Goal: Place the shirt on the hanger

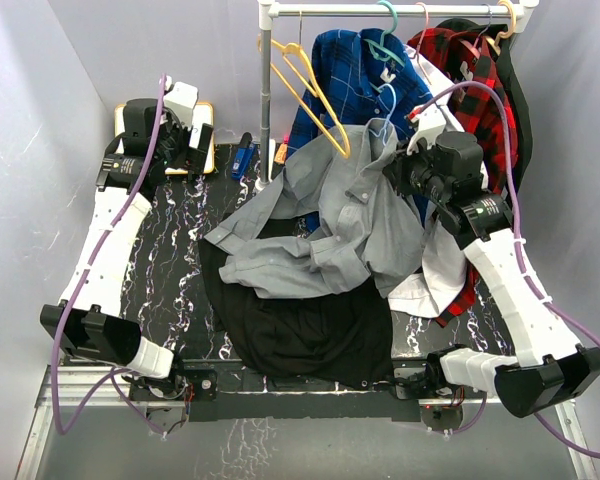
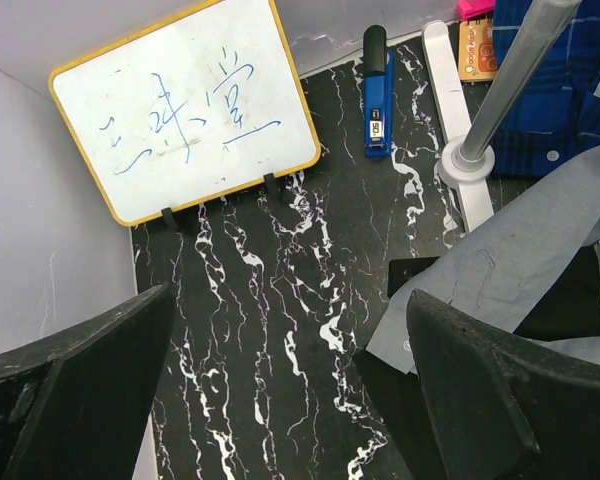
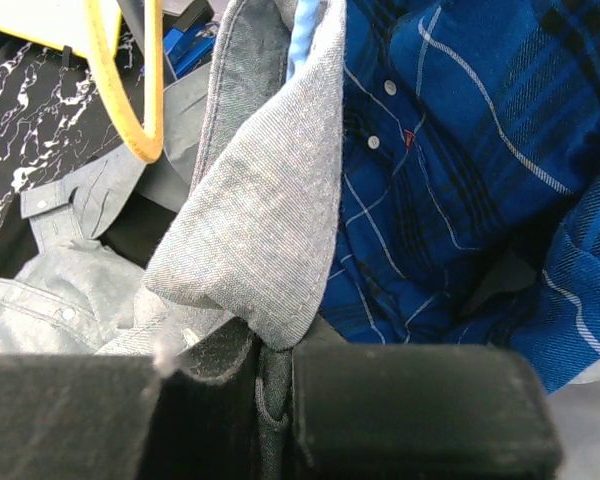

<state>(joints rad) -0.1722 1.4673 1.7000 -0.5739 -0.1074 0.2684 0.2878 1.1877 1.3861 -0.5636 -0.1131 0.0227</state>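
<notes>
You have the right gripper (image 3: 272,385) clenched on the collar of the shirt (image 1: 340,215), raised by the hanger (image 3: 298,45) apparently to thread it, the rest trailing onto the desk (image 1: 170,260), while your left gripper (image 2: 290,385) hangs released.

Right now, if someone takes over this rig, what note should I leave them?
Left gripper: open, empty, at the far left of the table by the whiteboard.
Right gripper: shut on the shirt near its collar, held up toward the rail.
Hanger: blue wire shows inside the raised collar; how far in, cannot tell.
Done: collar end is up at the hanger.
Left: most of the shirt lies on the black cloth; get both shoulders onto the hanger, then release.
</notes>
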